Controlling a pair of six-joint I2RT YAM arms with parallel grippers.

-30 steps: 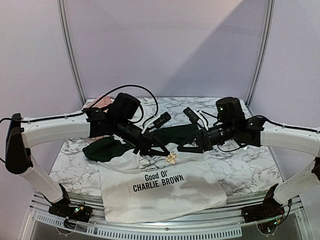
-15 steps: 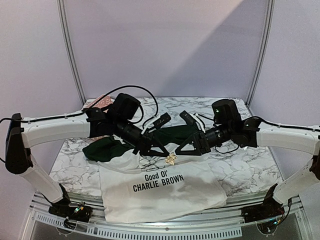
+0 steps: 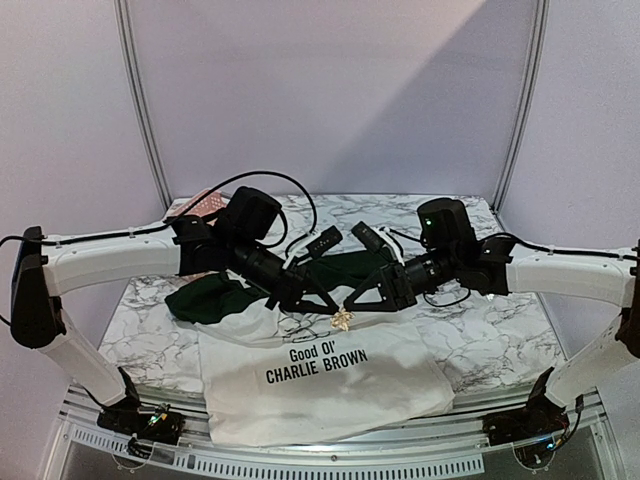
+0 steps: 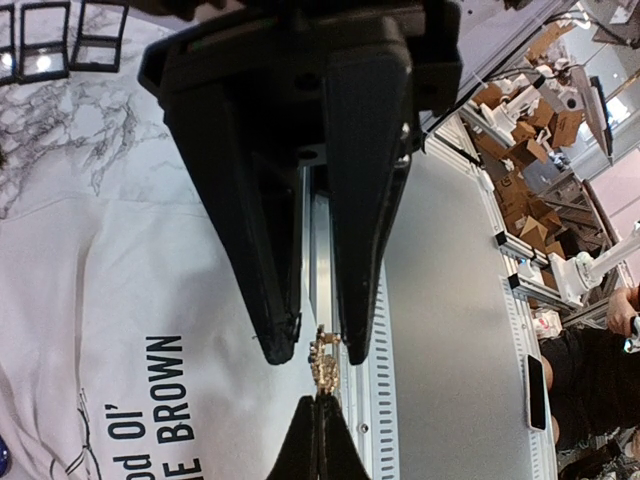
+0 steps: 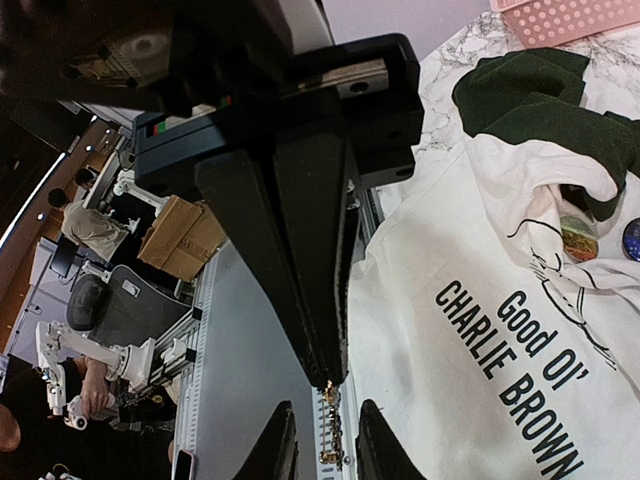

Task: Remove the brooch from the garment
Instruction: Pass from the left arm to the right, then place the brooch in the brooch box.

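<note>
The white T-shirt [image 3: 320, 390] with dark green sleeves and "Good Ol' CHARLIE BROWN" print lies at the table's front. It also shows in the left wrist view [image 4: 120, 250] and the right wrist view [image 5: 470, 250]. The small gold brooch [image 3: 343, 319] hangs just above its collar area, between the two grippers. My right gripper [image 3: 352, 304] is closing on one end of the brooch [image 5: 333, 432]. My left gripper [image 3: 328, 304] is shut on the brooch's other end [image 4: 325, 370]. I cannot tell whether the pin is still in the cloth.
A pink basket [image 3: 200, 205] stands at the back left, also seen in the right wrist view [image 5: 560, 15]. A bunched green sleeve [image 3: 205, 298] lies left of the collar. Two round badges [image 5: 578, 238] sit near the collar. The table's metal front rail [image 3: 330, 462] runs below the shirt.
My right arm has moved left, bringing its gripper close to the left gripper at the brooch. The left arm and the shirt have stayed in place.
</note>
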